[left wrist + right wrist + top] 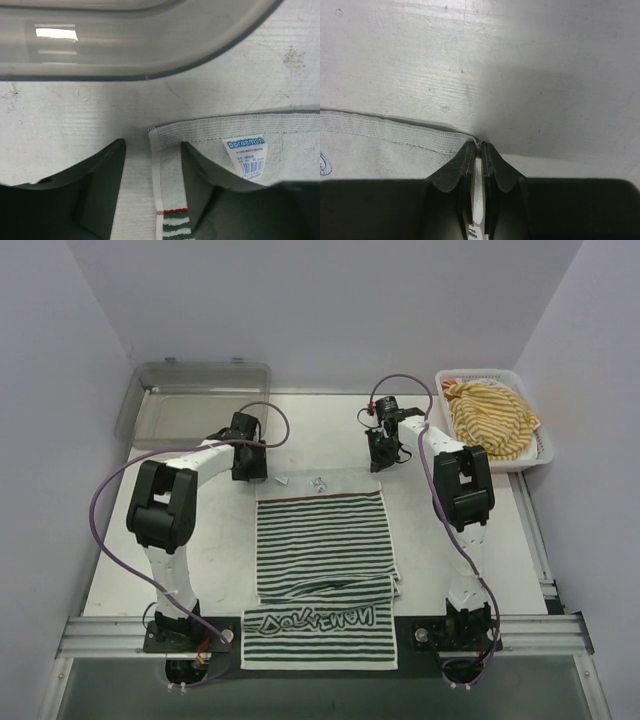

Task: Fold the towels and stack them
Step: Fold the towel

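The green-and-white striped towel (322, 540) lies spread in the middle of the table (215, 560), its long side running from 12 to 6 o'clock. Its near end, bearing large lettering, sits at 6 o'clock over the table's near edge, with a rumpled fold just above it. The left gripper (152, 145) is down at the towel's 11 o'clock corner with its jaws fairly wide, one finger over the cloth and the other over bare table, the white hem between them. A small printed label (245, 157) shows beside it. The right gripper (480, 146) is at the 1 o'clock corner, jaws pinched narrow on the towel's edge. A yellow-and-white striped towel (490, 418) lies bunched in the white basket (540, 455) at 2 o'clock, and a clear grey tray (195, 400) sits at 11 o'clock
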